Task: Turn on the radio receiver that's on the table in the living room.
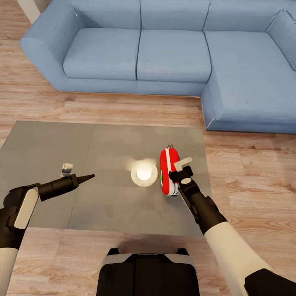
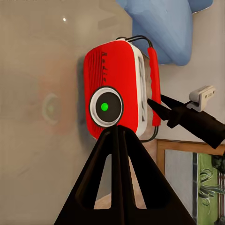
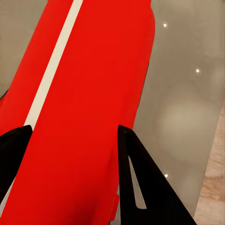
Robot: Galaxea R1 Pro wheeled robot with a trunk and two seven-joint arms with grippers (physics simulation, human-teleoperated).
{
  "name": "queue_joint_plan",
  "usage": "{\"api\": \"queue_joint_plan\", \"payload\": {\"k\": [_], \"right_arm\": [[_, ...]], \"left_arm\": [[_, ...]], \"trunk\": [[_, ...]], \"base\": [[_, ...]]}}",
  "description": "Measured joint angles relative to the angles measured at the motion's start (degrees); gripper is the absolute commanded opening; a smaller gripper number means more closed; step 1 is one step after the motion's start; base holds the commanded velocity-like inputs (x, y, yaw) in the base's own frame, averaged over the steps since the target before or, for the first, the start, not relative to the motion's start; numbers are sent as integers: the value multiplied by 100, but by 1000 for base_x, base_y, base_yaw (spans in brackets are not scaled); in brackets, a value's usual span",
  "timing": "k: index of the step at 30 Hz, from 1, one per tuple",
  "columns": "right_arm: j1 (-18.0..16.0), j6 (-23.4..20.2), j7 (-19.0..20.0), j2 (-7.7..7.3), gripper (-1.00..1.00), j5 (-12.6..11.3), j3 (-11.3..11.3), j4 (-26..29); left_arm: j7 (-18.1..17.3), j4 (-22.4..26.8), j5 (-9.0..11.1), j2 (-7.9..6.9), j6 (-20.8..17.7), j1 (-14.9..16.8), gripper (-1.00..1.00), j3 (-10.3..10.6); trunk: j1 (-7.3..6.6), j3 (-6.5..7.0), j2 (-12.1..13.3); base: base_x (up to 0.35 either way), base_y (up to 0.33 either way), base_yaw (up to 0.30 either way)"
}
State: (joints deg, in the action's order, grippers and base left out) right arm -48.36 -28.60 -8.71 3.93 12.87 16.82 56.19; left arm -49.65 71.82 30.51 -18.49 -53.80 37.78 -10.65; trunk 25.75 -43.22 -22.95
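The red radio receiver (image 1: 168, 169) with white stripes stands on the right part of the grey table (image 1: 49, 148). In the left wrist view the radio receiver (image 2: 117, 84) shows its round dial with the green dot (image 2: 104, 107) and a thin wire handle. My right gripper (image 1: 171, 176) hangs over the radio's near end, open; in the right wrist view its fingers (image 3: 133, 164) are spread on either side of the red striped body (image 3: 93, 93). Left of the radio, my left gripper (image 1: 88, 177) is shut on nothing and points at it, its tip (image 2: 117, 129) well short of the dial.
A bright lamp glare (image 1: 144, 172) lies on the glossy top just left of the radio. The blue L-shaped sofa (image 1: 172, 53) runs behind and to the right of the table. Wood plank floor (image 1: 255, 172) surrounds it. My base (image 1: 148, 271) is at the table's near edge.
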Motion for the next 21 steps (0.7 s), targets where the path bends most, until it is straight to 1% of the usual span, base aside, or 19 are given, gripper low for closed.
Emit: {"api": "queue_joint_plan", "payload": {"k": [18,19,20,21], "right_arm": [[0,26,-1,3,-100,8,-3,-15],[0,26,-3,3,100,7,-1,-15],[3,36,12,2,100,-91,9,-210],[3,33,11,2,100,-92,10,-225]], "left_arm": [[0,-7,0,2,0,0,-100,0],[0,-8,0,2,0,0,-100,0],[0,-6,-2,3,1,1,-100,1],[-1,-4,-1,3,1,1,-100,1]], "trunk": [[0,0,0],[0,0,0],[5,-1,4],[4,0,3]], "base": [[0,0,0],[0,0,0],[0,0,0],[0,0,0]]}}
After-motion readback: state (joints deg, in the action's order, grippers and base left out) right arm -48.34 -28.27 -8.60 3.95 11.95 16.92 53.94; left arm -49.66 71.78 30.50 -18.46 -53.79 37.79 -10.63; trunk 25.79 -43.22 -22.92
